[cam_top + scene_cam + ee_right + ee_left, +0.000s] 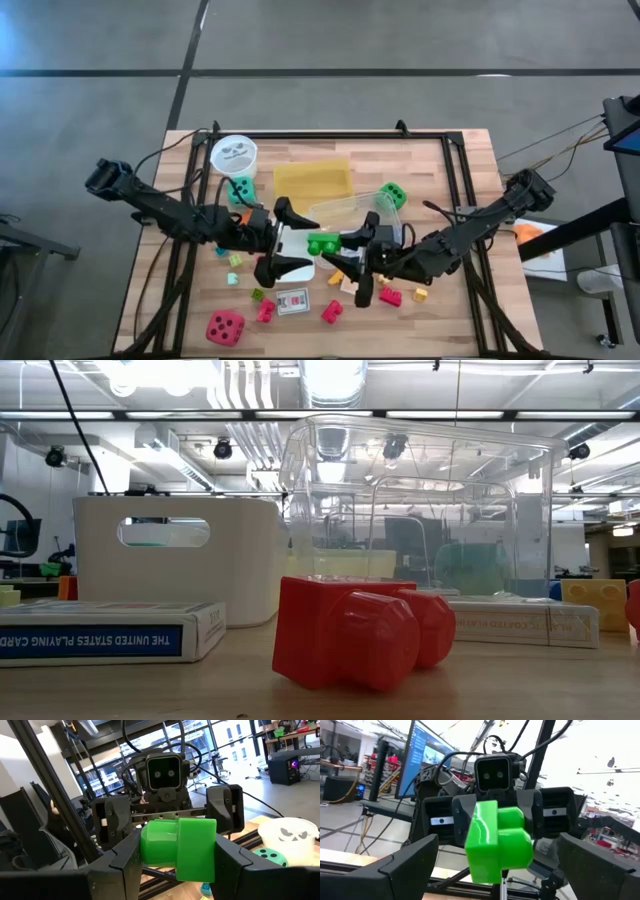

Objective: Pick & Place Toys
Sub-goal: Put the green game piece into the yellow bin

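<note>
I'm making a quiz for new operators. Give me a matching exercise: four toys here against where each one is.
1 red die
2 teal die
3 green die
4 green block

A in the right pincer
B next to the white cup
C next to the clear box
D near the card pack

Pairs: 1-D, 2-B, 3-C, 4-A
</note>
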`<state>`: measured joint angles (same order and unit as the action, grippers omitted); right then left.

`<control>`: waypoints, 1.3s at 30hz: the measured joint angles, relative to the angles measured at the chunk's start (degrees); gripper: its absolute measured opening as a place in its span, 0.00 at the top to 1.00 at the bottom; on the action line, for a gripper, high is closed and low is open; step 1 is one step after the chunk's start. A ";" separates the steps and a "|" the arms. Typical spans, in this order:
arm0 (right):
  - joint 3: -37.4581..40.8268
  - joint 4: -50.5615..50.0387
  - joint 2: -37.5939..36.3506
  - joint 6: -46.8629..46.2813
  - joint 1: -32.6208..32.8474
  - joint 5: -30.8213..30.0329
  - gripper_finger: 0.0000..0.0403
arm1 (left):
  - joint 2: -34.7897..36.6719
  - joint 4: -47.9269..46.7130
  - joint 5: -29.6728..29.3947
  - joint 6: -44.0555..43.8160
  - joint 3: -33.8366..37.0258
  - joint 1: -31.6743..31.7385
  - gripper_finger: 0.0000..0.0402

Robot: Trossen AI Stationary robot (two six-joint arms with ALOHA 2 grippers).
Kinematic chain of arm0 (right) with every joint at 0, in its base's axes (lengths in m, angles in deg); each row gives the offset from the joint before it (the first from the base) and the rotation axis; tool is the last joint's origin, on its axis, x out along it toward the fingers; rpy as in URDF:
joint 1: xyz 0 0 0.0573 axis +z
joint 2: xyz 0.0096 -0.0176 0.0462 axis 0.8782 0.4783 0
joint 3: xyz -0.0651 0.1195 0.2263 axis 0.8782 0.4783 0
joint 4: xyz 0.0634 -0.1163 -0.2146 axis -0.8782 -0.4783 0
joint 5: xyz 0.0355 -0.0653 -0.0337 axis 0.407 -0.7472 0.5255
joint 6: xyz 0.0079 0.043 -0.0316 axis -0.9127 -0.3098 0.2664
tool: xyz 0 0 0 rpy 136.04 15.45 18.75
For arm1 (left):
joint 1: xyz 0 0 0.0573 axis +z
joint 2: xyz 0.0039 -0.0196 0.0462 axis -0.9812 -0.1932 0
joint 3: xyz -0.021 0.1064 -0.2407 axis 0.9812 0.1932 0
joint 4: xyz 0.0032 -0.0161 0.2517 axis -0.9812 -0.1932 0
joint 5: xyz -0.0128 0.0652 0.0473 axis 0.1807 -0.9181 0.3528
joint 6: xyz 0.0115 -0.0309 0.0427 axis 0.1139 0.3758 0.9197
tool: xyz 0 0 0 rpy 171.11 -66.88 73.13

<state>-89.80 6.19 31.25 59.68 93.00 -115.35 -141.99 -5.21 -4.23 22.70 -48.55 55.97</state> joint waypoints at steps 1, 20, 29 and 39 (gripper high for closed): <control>0.00 0.02 0.00 0.07 0.00 0.02 0.60 | 0.00 0.04 0.29 -0.11 0.00 0.00 0.02; 0.37 0.59 0.18 0.07 -1.27 2.28 0.60 | -0.42 0.11 0.53 0.23 -0.28 0.11 0.08; 0.37 3.77 1.46 0.57 -1.90 4.59 0.60 | -0.42 -0.37 0.75 0.26 -0.28 0.13 0.34; 0.39 3.63 1.46 1.62 -1.86 4.88 0.60 | -0.40 -1.12 2.56 0.07 -0.22 0.13 0.60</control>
<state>-89.41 9.82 32.72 61.30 91.14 -110.47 -142.39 -6.33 -1.68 22.78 -48.77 56.10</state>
